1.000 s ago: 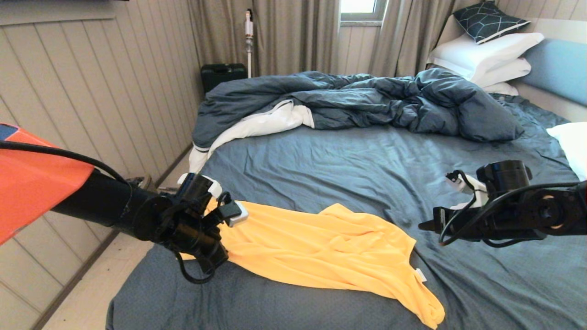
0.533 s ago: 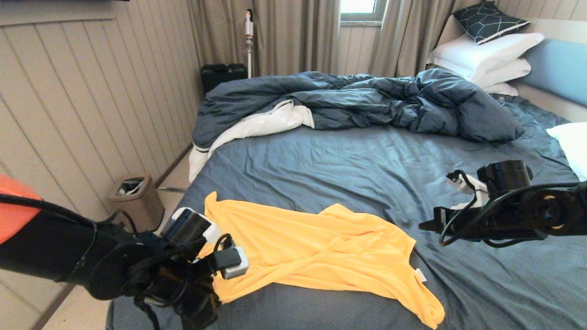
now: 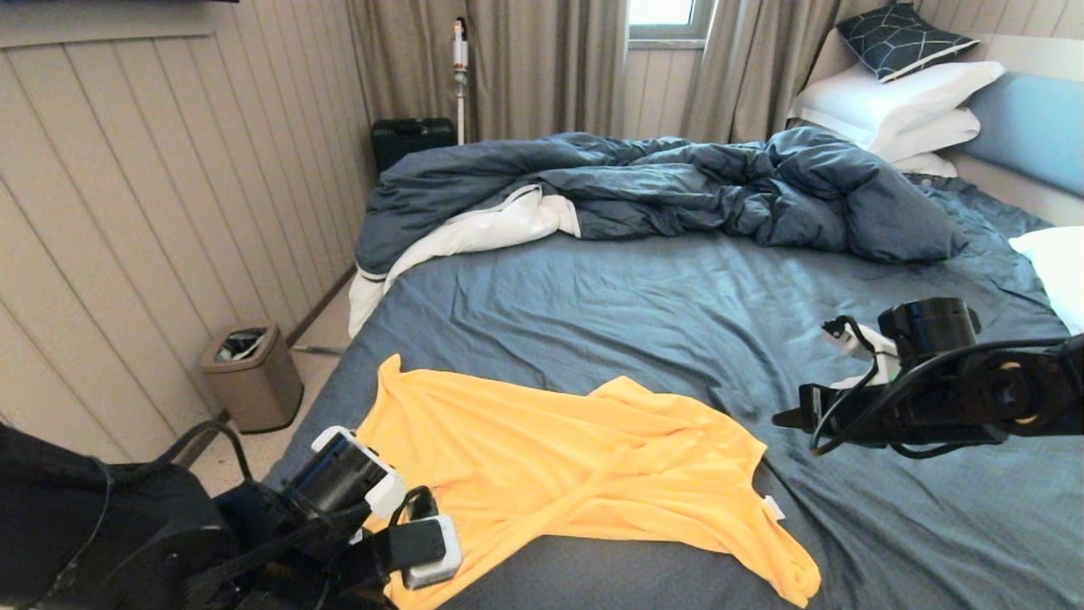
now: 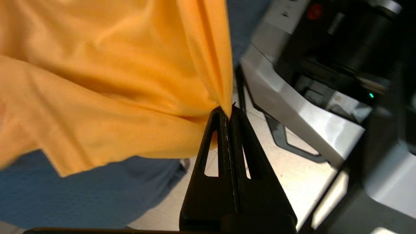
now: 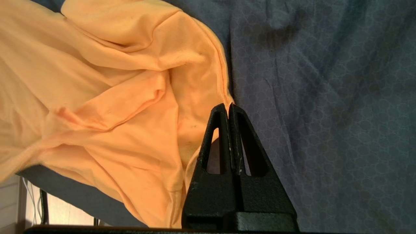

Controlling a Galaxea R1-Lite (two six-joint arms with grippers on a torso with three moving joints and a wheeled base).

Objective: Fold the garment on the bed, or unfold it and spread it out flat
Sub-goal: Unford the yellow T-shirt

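- The left hand (image 4: 229, 112), fingers pressed together on a hem of the yellow T-shirt (image 3: 542, 457), hangs past the bed (image 3: 677, 322) edge; the thin fabric could slip free.
- More pull could drag the rumpled T-shirt off the near corner.
- The right hand (image 5: 227, 109), closed and empty, hovers over the sheet beside the T-shirt.

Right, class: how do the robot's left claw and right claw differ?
The left claw pinches the T-shirt; the right claw holds nothing. The left claw is at the near edge of the bed; the right claw hovers over the bed. Both are shut.
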